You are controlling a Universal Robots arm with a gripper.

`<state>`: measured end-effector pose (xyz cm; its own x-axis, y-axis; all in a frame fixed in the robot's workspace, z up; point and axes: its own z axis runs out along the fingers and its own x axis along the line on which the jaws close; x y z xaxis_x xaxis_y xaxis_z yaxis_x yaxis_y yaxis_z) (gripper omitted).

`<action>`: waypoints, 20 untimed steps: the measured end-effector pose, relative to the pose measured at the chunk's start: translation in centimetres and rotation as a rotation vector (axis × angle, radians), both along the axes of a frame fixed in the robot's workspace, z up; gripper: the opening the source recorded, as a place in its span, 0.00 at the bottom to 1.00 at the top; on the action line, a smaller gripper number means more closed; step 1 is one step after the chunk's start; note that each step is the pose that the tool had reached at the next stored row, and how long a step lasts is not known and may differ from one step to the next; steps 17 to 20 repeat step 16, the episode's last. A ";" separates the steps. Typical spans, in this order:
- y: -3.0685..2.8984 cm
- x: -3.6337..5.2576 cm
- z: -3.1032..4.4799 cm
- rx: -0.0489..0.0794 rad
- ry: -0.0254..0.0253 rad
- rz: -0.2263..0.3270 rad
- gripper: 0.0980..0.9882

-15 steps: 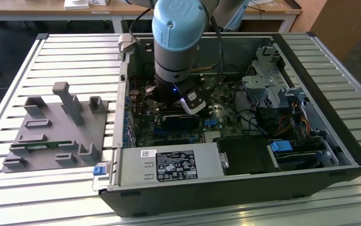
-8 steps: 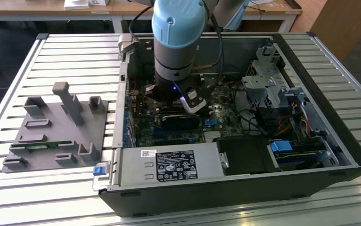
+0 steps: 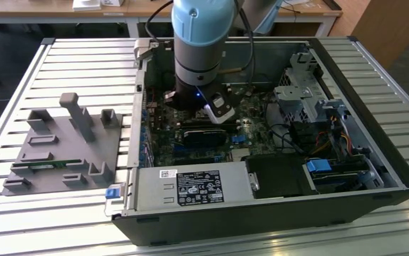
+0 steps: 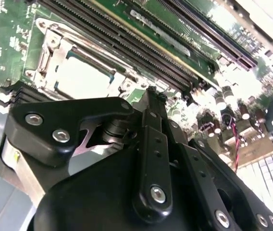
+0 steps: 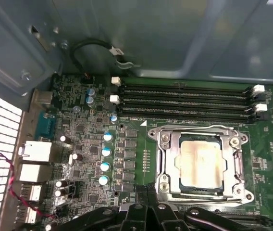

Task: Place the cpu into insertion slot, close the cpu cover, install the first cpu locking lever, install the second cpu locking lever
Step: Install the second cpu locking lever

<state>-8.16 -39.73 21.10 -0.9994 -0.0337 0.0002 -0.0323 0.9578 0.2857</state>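
We see the cpu (image 5: 201,163) seated under the closed cpu cover (image 5: 167,166); the pincer is shut and empty.

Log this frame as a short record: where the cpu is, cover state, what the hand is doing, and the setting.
cpu: seated in the insertion slot, metal top showing
cpu cover: down, framing the cpu
locking levers: state not clear
hand: just off the socket's edge, holding nothing visible
setting: open computer case on a slatted table; grey fixture block on the exterior view's left
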 end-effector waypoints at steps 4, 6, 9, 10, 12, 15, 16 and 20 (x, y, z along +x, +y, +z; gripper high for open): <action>0.00 0.00 0.86 0.000 0.0001 0.000 0.01; 0.00 0.00 1.34 0.000 0.0001 0.000 0.01; 0.00 0.00 1.65 0.000 0.0000 0.000 0.01; 0.00 0.00 1.64 0.000 -0.0001 0.000 0.01; 0.00 0.00 1.65 0.000 -0.0001 0.000 0.01; 0.00 0.00 1.66 0.000 0.0000 0.000 0.01; 0.00 0.00 1.67 0.000 0.0000 0.000 0.01; 0.00 0.00 1.67 0.000 0.0000 0.000 0.01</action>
